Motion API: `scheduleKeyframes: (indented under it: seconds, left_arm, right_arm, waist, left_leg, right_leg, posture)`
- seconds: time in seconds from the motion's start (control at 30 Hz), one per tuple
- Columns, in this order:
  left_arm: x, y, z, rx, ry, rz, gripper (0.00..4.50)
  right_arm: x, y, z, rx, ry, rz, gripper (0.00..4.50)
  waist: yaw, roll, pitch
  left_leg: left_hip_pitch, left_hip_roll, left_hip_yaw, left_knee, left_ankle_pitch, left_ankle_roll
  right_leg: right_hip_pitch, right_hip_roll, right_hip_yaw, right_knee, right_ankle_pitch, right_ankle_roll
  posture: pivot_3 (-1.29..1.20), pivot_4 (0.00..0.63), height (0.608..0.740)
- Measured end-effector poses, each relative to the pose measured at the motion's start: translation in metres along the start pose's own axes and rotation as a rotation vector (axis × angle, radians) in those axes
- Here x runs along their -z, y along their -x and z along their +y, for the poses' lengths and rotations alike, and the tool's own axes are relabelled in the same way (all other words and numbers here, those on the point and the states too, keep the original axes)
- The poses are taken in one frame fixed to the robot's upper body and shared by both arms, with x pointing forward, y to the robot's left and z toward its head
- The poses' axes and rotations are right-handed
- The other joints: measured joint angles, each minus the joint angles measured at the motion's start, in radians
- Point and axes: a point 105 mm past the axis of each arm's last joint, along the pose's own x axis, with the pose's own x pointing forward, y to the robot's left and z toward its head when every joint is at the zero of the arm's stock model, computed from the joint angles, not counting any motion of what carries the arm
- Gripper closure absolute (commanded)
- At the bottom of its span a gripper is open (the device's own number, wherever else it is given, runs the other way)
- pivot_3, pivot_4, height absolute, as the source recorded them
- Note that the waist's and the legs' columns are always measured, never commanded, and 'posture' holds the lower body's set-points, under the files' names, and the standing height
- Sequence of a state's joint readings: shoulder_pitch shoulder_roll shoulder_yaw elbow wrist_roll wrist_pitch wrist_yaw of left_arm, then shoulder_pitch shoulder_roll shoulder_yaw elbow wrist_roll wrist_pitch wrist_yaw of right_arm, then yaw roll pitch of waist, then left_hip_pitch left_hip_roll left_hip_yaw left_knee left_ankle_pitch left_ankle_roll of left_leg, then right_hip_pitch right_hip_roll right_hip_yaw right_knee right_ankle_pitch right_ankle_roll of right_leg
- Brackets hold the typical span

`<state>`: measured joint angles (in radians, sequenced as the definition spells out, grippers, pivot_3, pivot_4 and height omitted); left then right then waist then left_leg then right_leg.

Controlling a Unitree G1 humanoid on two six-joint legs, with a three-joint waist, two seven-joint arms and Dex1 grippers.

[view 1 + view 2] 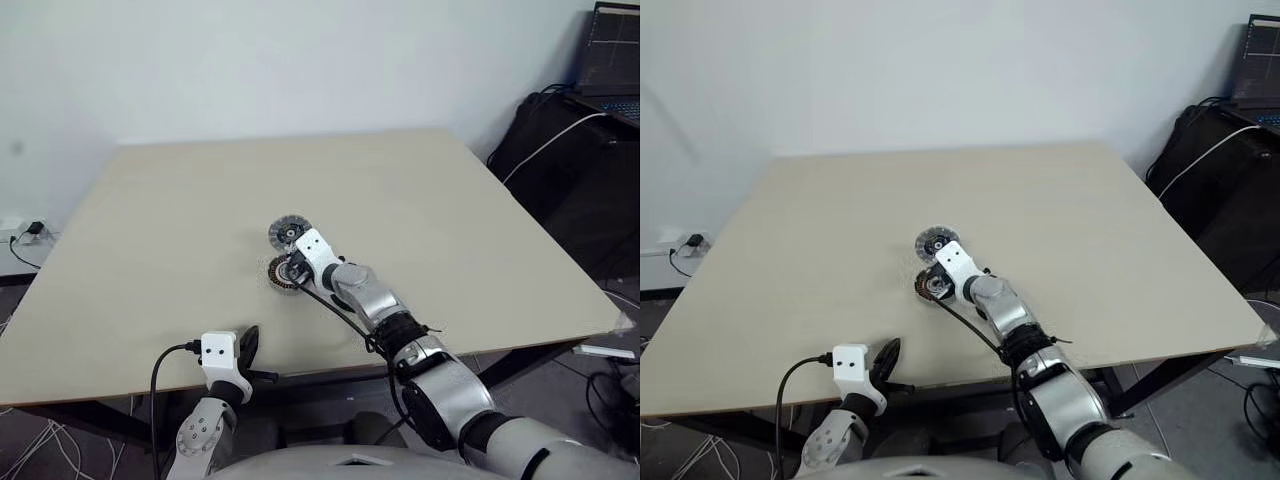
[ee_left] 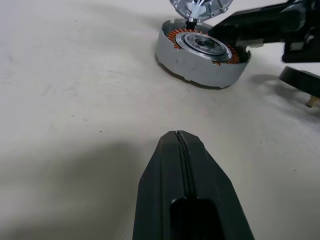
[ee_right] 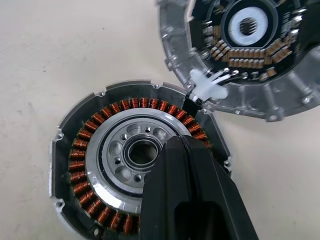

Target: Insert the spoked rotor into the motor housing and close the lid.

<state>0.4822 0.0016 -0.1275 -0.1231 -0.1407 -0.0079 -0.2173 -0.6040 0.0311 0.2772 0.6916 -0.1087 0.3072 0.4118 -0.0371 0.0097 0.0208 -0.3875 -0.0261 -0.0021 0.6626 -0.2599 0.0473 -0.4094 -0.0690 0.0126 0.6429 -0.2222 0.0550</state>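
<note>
The motor housing [image 3: 80, 165], a shallow metal cup ringed with copper coils, lies mid-table [image 1: 281, 274]. A silver disc with round holes [image 3: 120, 150] sits in its centre; I cannot tell whether that is the spoked rotor. The lid [image 3: 240, 55] lies open just beyond the housing, inner face up, joined to it by a white connector [image 3: 207, 87]. My right gripper [image 3: 177, 142] is shut and empty, its tip over the housing's middle. At the table's near edge my left gripper [image 2: 176, 134] is shut and empty, well short of the housing [image 2: 200, 62].
The beige table [image 1: 450, 220] has broad bare room on every side of the parts. Off its back right corner stand a laptop [image 1: 612, 60] and a black bag [image 1: 560, 150]. Cables lie on the floor at both sides.
</note>
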Motion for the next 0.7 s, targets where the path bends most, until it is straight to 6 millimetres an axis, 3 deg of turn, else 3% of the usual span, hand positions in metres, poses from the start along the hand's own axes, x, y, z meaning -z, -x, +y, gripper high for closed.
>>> scheduleKeyframes:
  seconds: [0.2, 0.33, 0.4, 0.7]
  left_arm:
    - [-0.0013, -0.0012, -0.0007, 0.003, 0.0, -0.005, 4.5]
    - [-0.0023, -0.0021, -0.0013, 0.005, 0.003, -0.009, 4.5]
    - [-0.0024, -0.0022, -0.0016, 0.005, 0.006, -0.01, 4.5]
    - [-0.0029, -0.0026, -0.0021, 0.005, 0.012, -0.013, 4.5]
  right_arm:
    - [-0.0112, 0.006, 0.0002, -0.008, 0.061, 0.03, 4.47]
    - [-0.0064, 0.0061, 0.0038, -0.013, 0.065, 0.083, 3.61]
    - [-0.0047, 0.0055, 0.0055, -0.011, 0.062, 0.099, 2.93]
    - [-0.0126, 0.0036, 0.0064, 0.009, 0.061, 0.103, 2.93]
  waist:
    - [0.001, 0.0, 0.0]
    - [0.002, 0.0, 0.0]
    - [0.002, 0.0, 0.0]
    - [0.001, 0.0, 0.0]
  left_leg:
    - [-0.004, 0.0, 0.0, -0.001, 0.002, 0.003]
    - [-0.005, 0.0, 0.0, 0.0, 0.002, 0.003]
    - [-0.005, 0.0, 0.0, 0.0, 0.001, 0.002]
    - [-0.005, 0.0, -0.001, 0.0, 0.001, 0.003]
  right_leg:
    - [-0.004, 0.001, 0.0, -0.001, 0.002, -0.005]
    - [-0.004, -0.001, 0.0, -0.001, 0.002, -0.005]
    - [-0.005, -0.003, 0.0, -0.001, 0.002, -0.005]
    - [-0.005, 0.0, 0.0, -0.001, 0.002, -0.005]
  posture:
    - [0.0, 0.0, 0.74]
    - [0.0, 0.0, 0.74]
    - [0.0, 0.0, 0.74]
    - [0.0, 0.0, 0.74]
